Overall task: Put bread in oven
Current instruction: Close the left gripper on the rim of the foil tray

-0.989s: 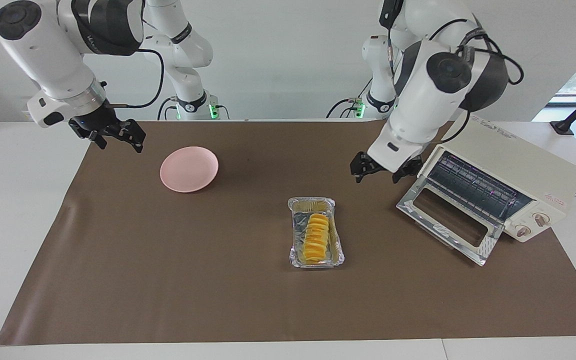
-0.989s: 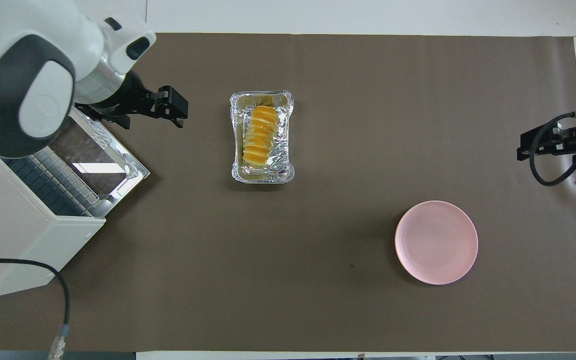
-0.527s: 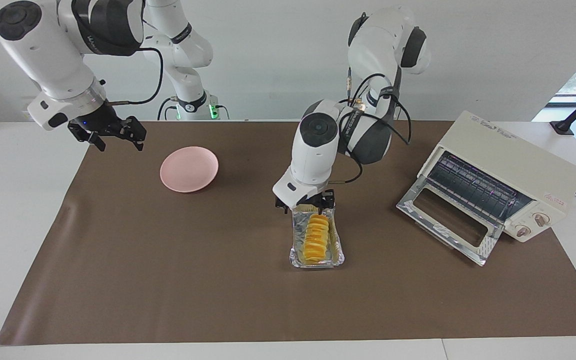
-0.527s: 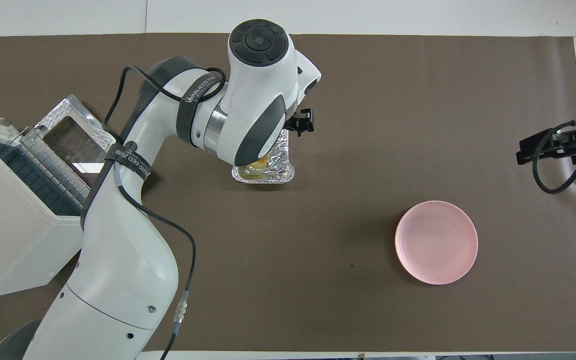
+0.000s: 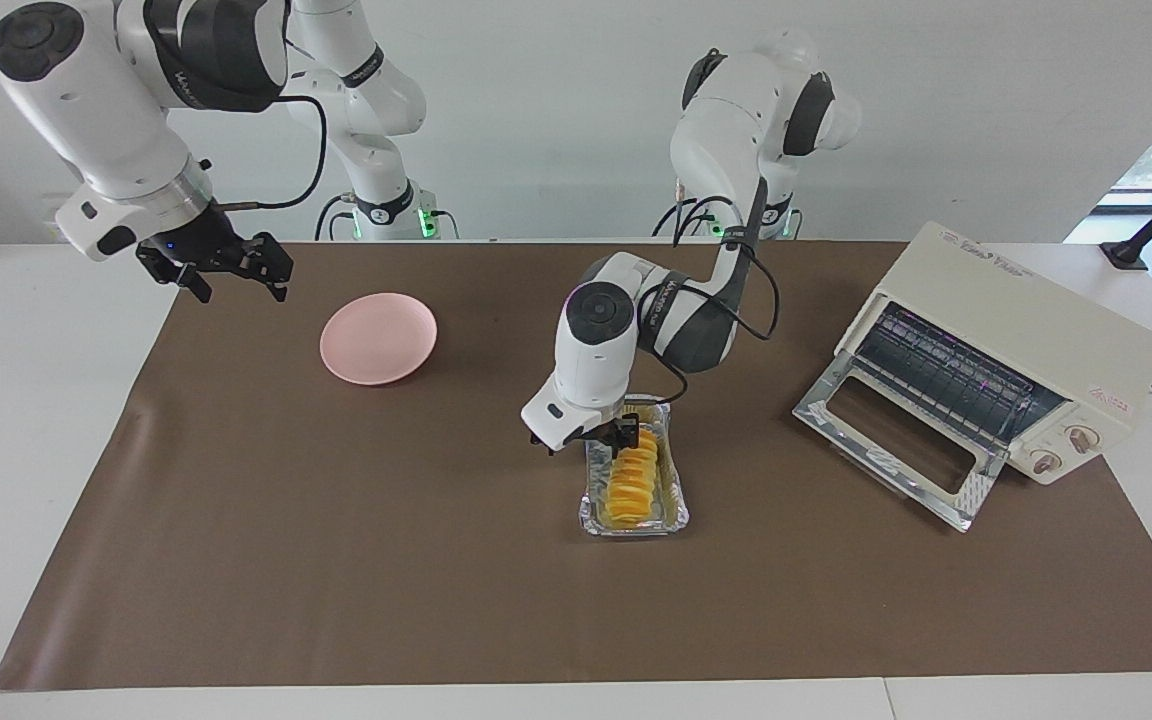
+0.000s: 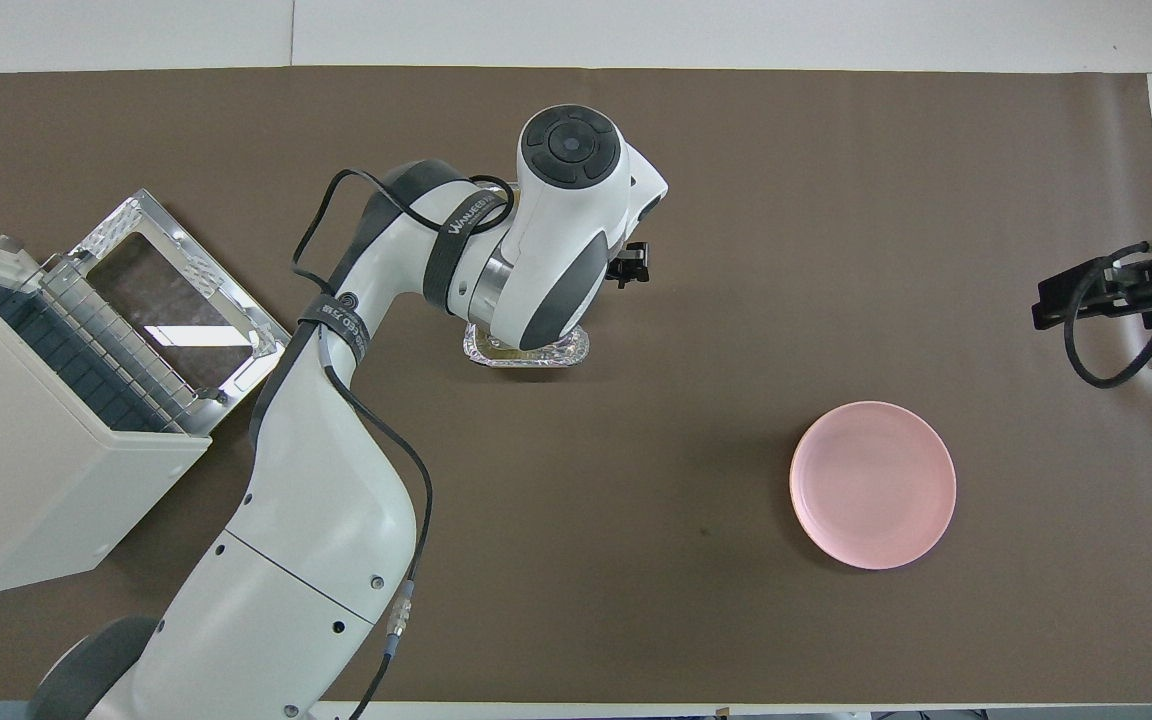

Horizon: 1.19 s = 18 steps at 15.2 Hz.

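The bread [image 5: 633, 480], a ridged yellow-orange loaf, lies in a silver foil tray [image 5: 681, 508] in the middle of the brown mat. My left gripper [image 5: 584, 440] hangs low over the middle of the tray's long side nearer to the plate, open. One of its fingers [image 5: 627, 434] is at the bread's middle and the other is just outside the tray's rim. I cannot tell whether it touches the loaf. From overhead the left arm hides the bread; only the tray's rim [image 6: 526, 353] shows. The cream oven [image 5: 1026, 320] stands at the left arm's end, its glass door [image 5: 886, 440] dropped open. My right gripper [image 5: 231, 268] waits open above the mat's edge.
A pink plate [image 5: 378, 338] sits on the mat toward the right arm's end, nearer to the robots than the tray. The oven's open door [image 6: 176, 300] reaches out over the mat toward the tray. The mat [image 5: 336, 560] covers most of the white table.
My left arm has swung from the oven door to the foil tray and come down low over the bread's middle. The right arm has hardly moved.
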### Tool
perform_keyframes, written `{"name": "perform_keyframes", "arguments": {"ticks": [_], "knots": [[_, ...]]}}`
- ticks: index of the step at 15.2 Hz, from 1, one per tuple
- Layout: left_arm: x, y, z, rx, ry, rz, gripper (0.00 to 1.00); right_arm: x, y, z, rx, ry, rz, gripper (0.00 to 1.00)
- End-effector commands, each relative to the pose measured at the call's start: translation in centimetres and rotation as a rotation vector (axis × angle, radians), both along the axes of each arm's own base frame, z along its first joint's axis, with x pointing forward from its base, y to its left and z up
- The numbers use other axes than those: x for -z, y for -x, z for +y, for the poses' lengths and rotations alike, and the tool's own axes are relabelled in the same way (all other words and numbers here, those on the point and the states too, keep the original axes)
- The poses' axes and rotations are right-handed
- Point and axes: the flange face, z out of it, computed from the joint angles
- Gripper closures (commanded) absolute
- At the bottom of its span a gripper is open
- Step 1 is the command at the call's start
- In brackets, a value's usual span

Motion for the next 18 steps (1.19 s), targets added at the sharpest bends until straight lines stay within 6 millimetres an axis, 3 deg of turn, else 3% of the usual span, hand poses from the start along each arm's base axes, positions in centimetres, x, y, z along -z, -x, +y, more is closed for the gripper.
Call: {"name": "perform_keyframes", "arguments": {"ticks": [1,3,6,10,17,18], "knots": [[-0.1,0.7,-0.9,-0.024,0.001,-0.016,0.0,0.1,0.3,-0.3,-0.02,0.016,-0.001,0.0],[0.6,0.9,-0.9,-0.03,-0.009,-0.006,0.0,0.0,0.3,-0.2,-0.017,0.017,-0.006,0.0],[1.9,1.1,-1.0,-0.034,-0.008,0.001,0.19,0.0,0.2,-0.2,-0.025,0.017,-0.01,0.0],[2.6,0.9,-1.0,-0.062,-0.007,-0.002,0.33,-0.1,0.1,-0.5,-0.02,0.017,-0.016,0.0],[3.8,0.8,-0.7,-0.072,-0.013,0.003,0.4,-0.5,-0.6,-1.2,-0.002,0.021,-0.076,0.0],[3.8,0.5,-0.4,-0.077,-0.011,0.001,0.5,-0.5,-0.5,-1.2,0.001,0.022,-0.076,0.0]]}}
